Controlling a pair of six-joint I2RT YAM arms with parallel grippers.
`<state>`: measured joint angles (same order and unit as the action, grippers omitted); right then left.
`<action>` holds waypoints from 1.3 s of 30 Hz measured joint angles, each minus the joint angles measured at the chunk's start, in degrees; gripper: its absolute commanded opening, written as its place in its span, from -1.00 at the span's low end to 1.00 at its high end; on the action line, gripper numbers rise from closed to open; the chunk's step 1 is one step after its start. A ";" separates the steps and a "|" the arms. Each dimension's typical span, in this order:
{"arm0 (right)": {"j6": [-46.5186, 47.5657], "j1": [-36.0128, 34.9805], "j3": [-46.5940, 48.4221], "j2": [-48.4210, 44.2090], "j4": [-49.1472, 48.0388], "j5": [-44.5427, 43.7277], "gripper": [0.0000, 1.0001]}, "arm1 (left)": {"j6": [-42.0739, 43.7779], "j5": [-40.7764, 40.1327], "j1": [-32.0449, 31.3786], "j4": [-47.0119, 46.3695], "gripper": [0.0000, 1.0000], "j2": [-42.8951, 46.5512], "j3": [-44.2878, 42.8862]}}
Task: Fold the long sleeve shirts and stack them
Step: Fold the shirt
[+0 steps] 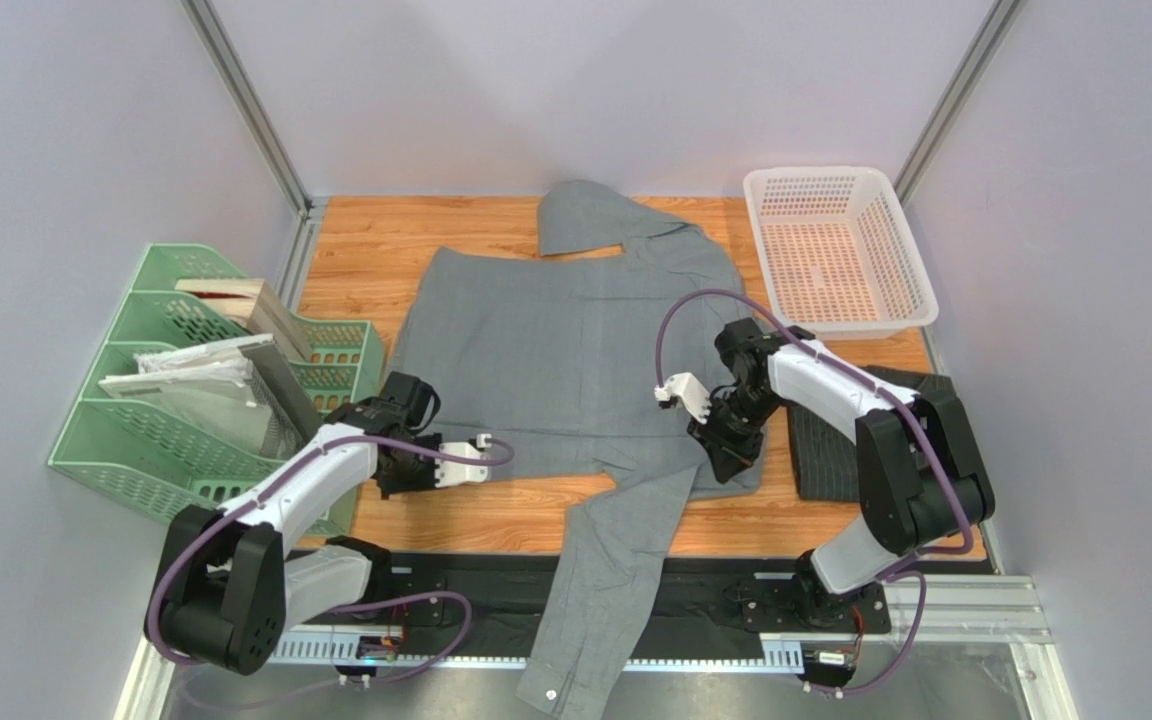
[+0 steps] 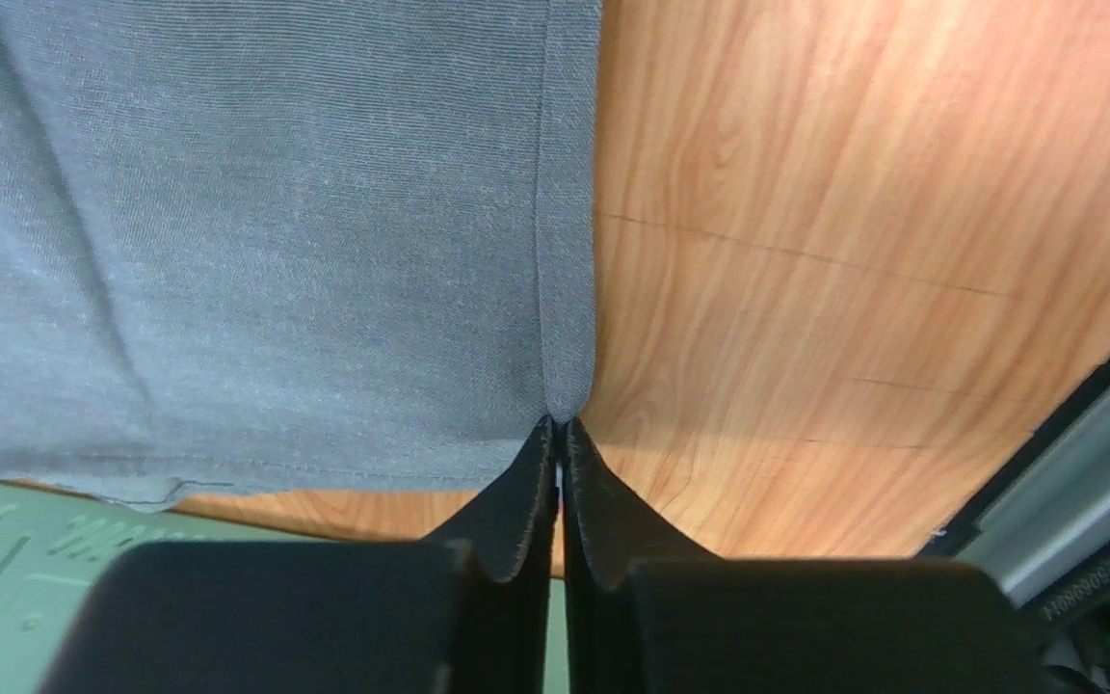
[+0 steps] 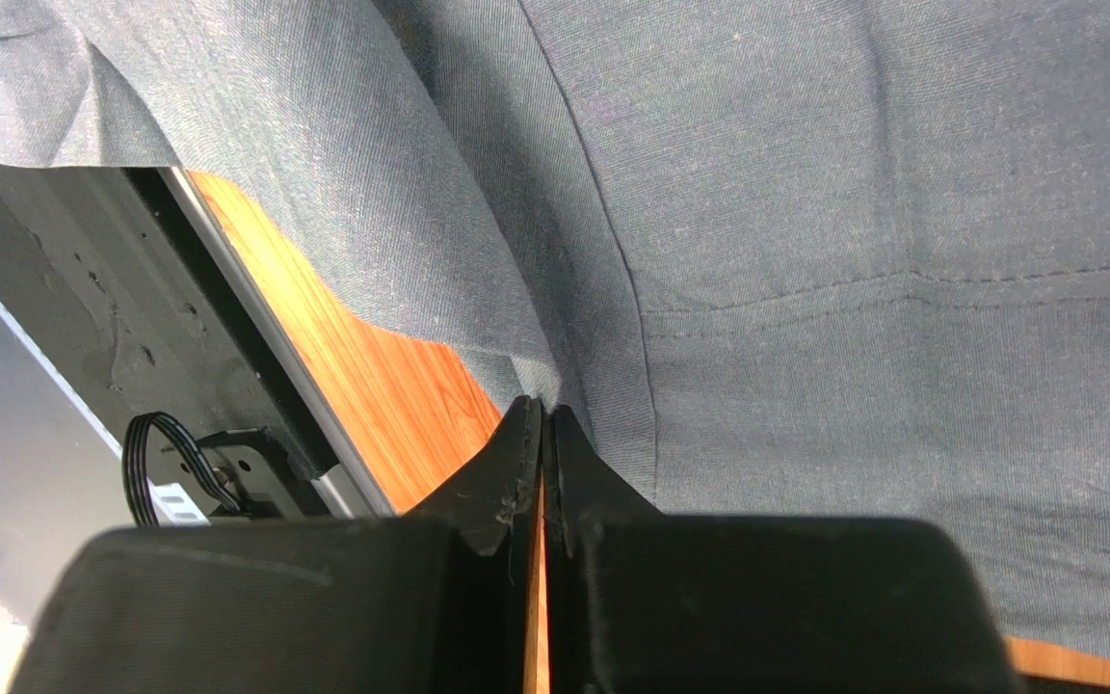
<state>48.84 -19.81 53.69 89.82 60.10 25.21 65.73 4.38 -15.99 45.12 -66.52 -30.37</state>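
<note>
A mid-grey long sleeve shirt (image 1: 567, 360) lies spread on the wooden table (image 1: 372, 248), collar at the right; one sleeve (image 1: 597, 600) trails over the front edge. My left gripper (image 1: 414, 468) is at its near left corner, jaws shut on the hem edge (image 2: 564, 391). My right gripper (image 1: 729, 458) is at the shirt's near right side, where that sleeve starts, shut on a fold of grey cloth (image 3: 539, 379). A dark charcoal shirt (image 1: 838, 450) lies folded at the right, partly under the right arm.
A white mesh basket (image 1: 838, 248) stands at the back right. A green file rack (image 1: 192, 390) with papers stands off the table's left side. A black rail (image 1: 432, 578) with cables runs along the front edge.
</note>
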 measured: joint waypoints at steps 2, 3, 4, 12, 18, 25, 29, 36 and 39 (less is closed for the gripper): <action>-0.02 0.00 0.07 -0.35 0.35 0.00 -1.00 | -0.07 -0.70 -0.15 -0.85 -1.00 0.81 0.50; -0.04 0.00 0.13 -0.66 0.66 0.00 -1.00 | -0.13 -0.98 -0.15 -1.09 -1.00 0.90 0.55; -0.11 0.00 0.20 -1.05 0.92 0.00 -1.00 | -0.22 -1.09 -0.15 -1.11 -1.00 1.11 0.50; -0.59 0.00 1.62 -10.16 5.88 0.00 -1.00 | -0.90 1.66 0.02 7.34 -1.00 5.18 -2.21; -0.39 0.63 5.90 -11.91 9.31 -0.17 -1.00 | -1.03 4.61 2.99 13.73 -1.00 2.82 -12.26; 0.24 4.50 17.92 -3.37 11.89 0.00 -1.00 | -2.23 7.34 7.17 14.97 -1.00 -9.27 -25.24; 0.83 7.39 25.79 2.71 12.20 0.28 -1.00 | -3.04 8.37 9.51 15.02 -1.00 -16.59 -33.22; 0.44 8.63 36.02 13.92 12.00 0.20 -1.00 | -5.31 9.07 10.14 12.02 -1.00 -28.41 -42.14; -1.16 8.55 41.11 18.71 11.34 -0.22 -1.00 | -6.40 8.72 10.25 10.86 -0.97 -32.15 -42.58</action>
<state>47.68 -11.27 94.80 108.53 71.44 24.99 59.33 13.10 -5.74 55.99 -98.67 -72.95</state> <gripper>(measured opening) 0.004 0.003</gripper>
